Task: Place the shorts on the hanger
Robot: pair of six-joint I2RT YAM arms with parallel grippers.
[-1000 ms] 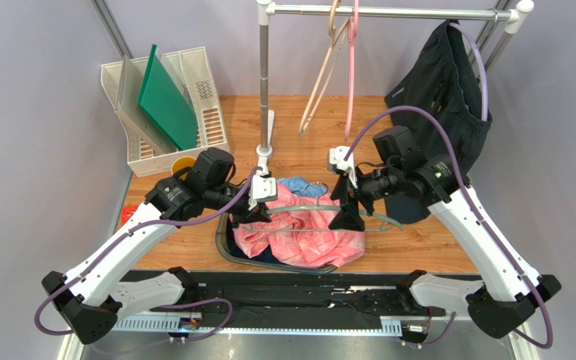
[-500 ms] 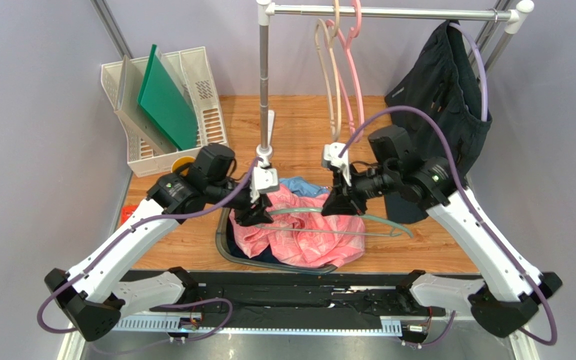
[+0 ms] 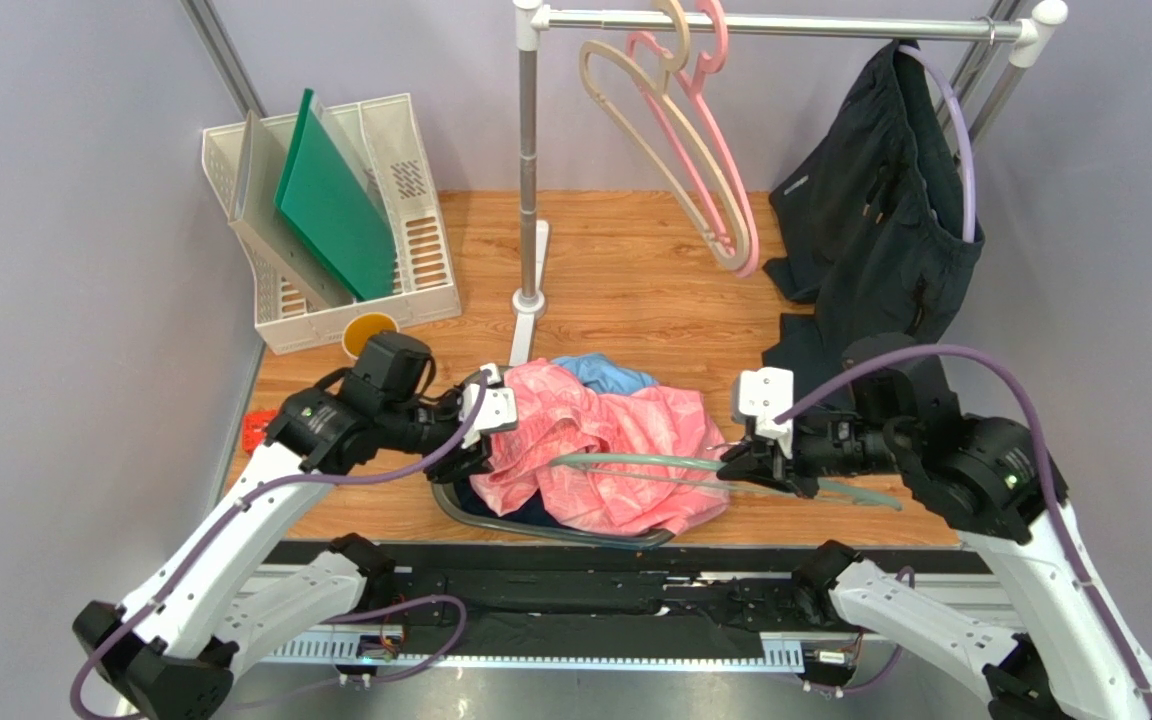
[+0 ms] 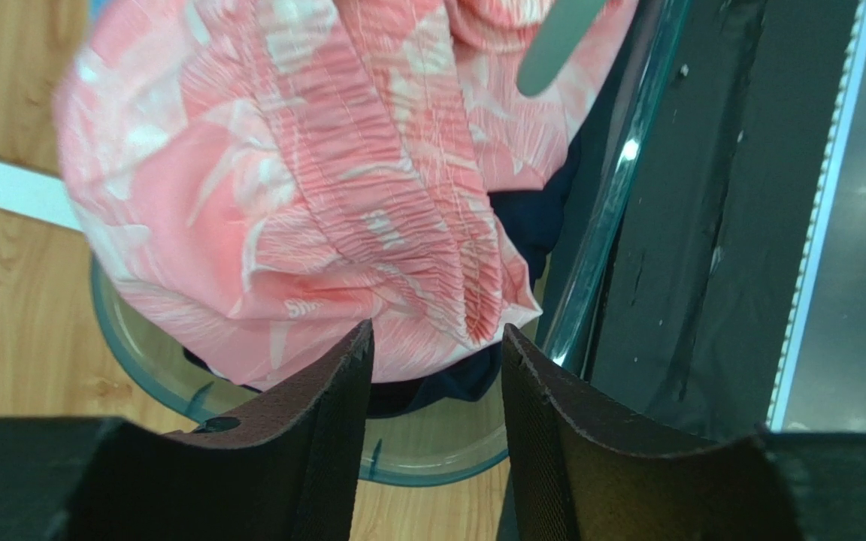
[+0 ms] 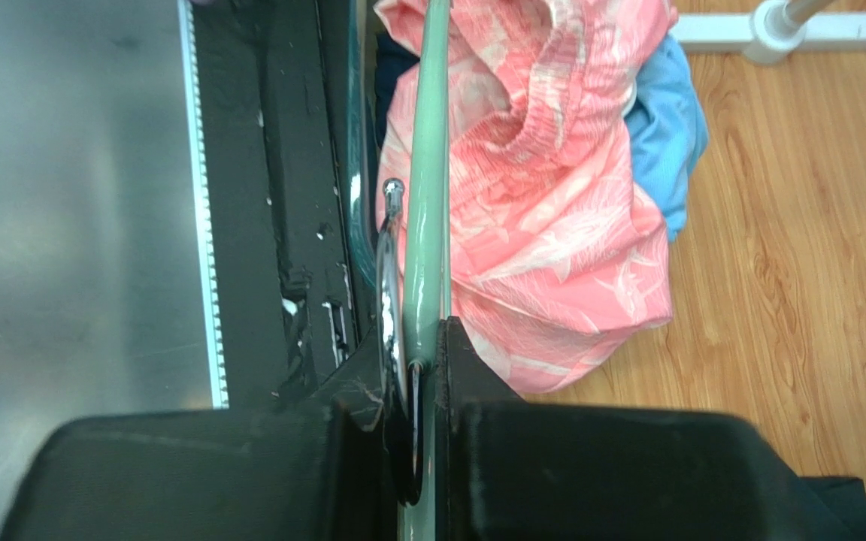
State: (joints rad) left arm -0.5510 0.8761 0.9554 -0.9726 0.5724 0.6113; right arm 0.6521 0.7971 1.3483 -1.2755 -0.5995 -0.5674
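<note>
Threading looks to be the step in hand. The shorts (image 3: 597, 450) lie heaped in the clear tub (image 3: 455, 495), spilling past its right end, on top of a dark garment (image 4: 517, 225) and with a light blue garment (image 3: 605, 372) at the tub's far side. The right pincer (image 3: 732, 462), just off the tub's right end, is clenched on the hanger (image 3: 657, 464) at its neck, where the wire hook meets the plastic. One green arm reaches over the pile toward the tub's left end and, as far as the views show, lies on the fabric rather than inside it. The left pincer (image 3: 485, 420), at the tub's left end, is released: its jaws stand apart with nothing between them, and the gathered waistband sits right at their mouth. To do this well, the left pincer should bite the waistband alone, not the dark garment beneath, and lift it above the tub so an opening forms. The right should then hold the hanger level and feed the arm's tip into that opening. Cloth this thin and crinkly will likely slip and bunch, so a deep bite and a slow feed seem wise.
</note>
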